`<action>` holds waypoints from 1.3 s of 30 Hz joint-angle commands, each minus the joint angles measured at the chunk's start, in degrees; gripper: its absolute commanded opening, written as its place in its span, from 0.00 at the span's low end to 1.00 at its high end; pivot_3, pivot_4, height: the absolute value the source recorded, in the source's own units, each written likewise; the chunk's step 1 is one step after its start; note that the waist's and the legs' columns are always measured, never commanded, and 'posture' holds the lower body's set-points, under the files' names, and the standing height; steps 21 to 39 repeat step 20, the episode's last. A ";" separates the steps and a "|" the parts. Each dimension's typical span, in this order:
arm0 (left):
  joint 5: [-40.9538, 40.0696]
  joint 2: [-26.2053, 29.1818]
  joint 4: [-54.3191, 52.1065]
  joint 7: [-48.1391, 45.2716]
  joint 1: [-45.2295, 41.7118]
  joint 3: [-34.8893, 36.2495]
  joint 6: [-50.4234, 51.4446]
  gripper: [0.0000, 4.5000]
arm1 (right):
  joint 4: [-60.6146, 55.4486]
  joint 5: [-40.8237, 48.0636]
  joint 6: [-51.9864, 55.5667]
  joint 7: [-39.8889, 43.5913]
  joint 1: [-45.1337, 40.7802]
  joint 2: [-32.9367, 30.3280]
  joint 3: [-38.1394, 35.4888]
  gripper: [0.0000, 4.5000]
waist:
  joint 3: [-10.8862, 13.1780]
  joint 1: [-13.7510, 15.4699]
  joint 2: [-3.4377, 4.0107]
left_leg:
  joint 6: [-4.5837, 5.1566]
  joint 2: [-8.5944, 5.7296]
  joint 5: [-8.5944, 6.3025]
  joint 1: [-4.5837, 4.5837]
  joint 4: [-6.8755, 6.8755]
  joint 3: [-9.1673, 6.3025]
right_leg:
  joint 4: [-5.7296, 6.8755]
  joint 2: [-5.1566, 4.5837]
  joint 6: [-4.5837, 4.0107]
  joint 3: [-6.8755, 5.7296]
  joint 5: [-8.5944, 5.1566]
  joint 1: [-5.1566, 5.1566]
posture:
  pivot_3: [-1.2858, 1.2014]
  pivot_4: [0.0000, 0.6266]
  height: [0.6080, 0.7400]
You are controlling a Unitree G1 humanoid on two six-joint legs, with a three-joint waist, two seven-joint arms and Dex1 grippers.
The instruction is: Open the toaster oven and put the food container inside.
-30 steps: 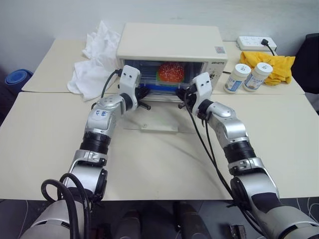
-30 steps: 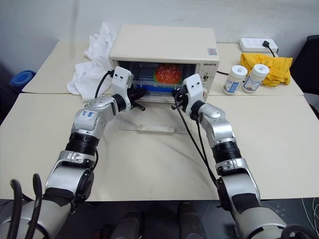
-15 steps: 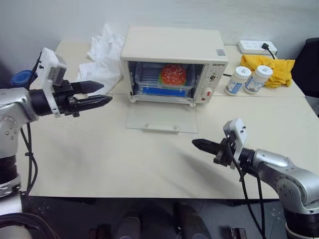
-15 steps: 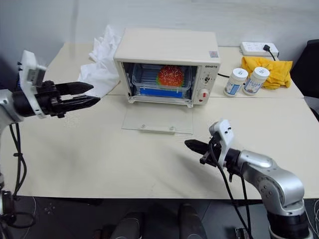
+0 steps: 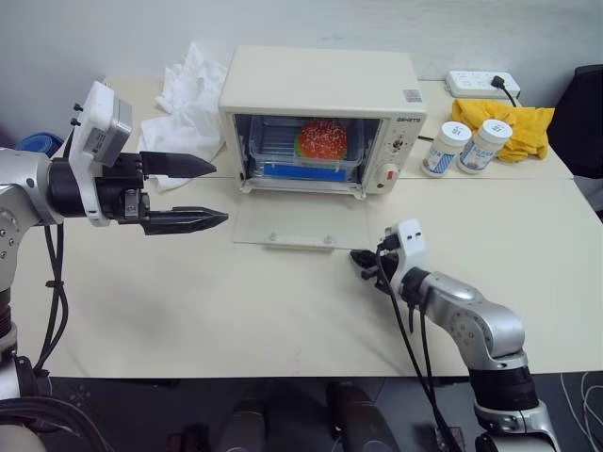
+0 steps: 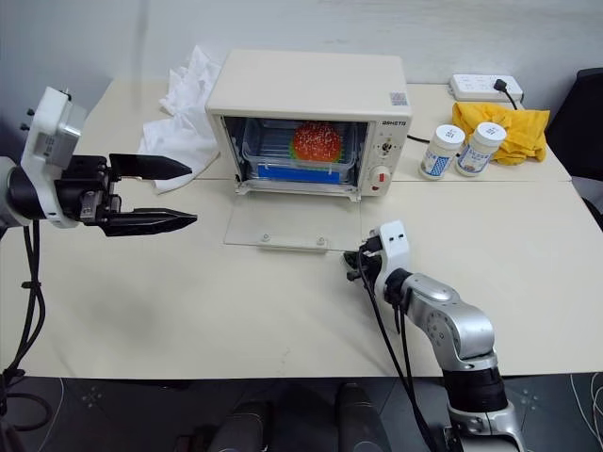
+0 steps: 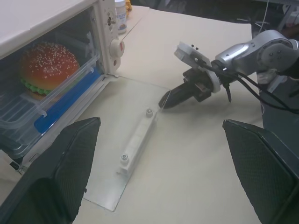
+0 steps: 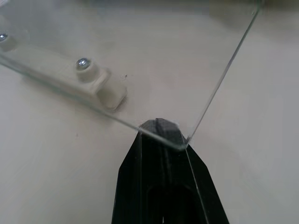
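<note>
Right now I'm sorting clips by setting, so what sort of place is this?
Probably a lab or office set up as a mock kitchen counter: plain cream tables pushed together, a toaster oven holding a toy burger in a food container, and a power strip on the tabletop.

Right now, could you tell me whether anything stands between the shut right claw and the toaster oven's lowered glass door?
Nothing visible does. The right claw, shut, has its tip at the near right corner of the glass door, which lies flat on the table in front of the toaster oven. The food container already sits inside.
</note>
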 commanded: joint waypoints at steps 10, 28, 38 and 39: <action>3.82 3.57 6.21 -2.69 1.12 1.48 -5.99 1.00 | -6.20 27.30 17.41 13.97 -10.75 -26.62 -24.30 0.48 | 0.18 0.30 0.27 | 0.11 0.07 -0.06 -0.02 -0.05 -0.01 | -0.18 0.06 -0.04 -0.07 -0.03 0.08 | 0.52 0.24 1.00; 4.11 5.22 8.70 -2.95 3.54 4.36 -7.40 1.00 | -4.04 26.41 13.96 22.70 -7.89 -35.90 -24.20 0.84 | 0.19 -0.09 0.29 | 0.15 0.11 -0.08 0.09 0.04 0.06 | -0.18 0.08 -0.03 -0.07 -0.02 0.21 | 0.52 0.24 1.00; 4.11 5.22 8.70 -2.95 3.54 4.36 -7.40 1.00 | -4.04 26.41 13.96 22.70 -7.89 -35.90 -24.20 0.84 | 0.19 -0.09 0.29 | 0.15 0.11 -0.08 0.09 0.04 0.06 | -0.18 0.08 -0.03 -0.07 -0.02 0.21 | 0.52 0.24 1.00; 4.11 5.22 8.70 -2.95 3.54 4.36 -7.40 1.00 | -4.04 26.41 13.96 22.70 -7.89 -35.90 -24.20 0.84 | 0.19 -0.09 0.29 | 0.15 0.11 -0.08 0.09 0.04 0.06 | -0.18 0.08 -0.03 -0.07 -0.02 0.21 | 0.52 0.24 1.00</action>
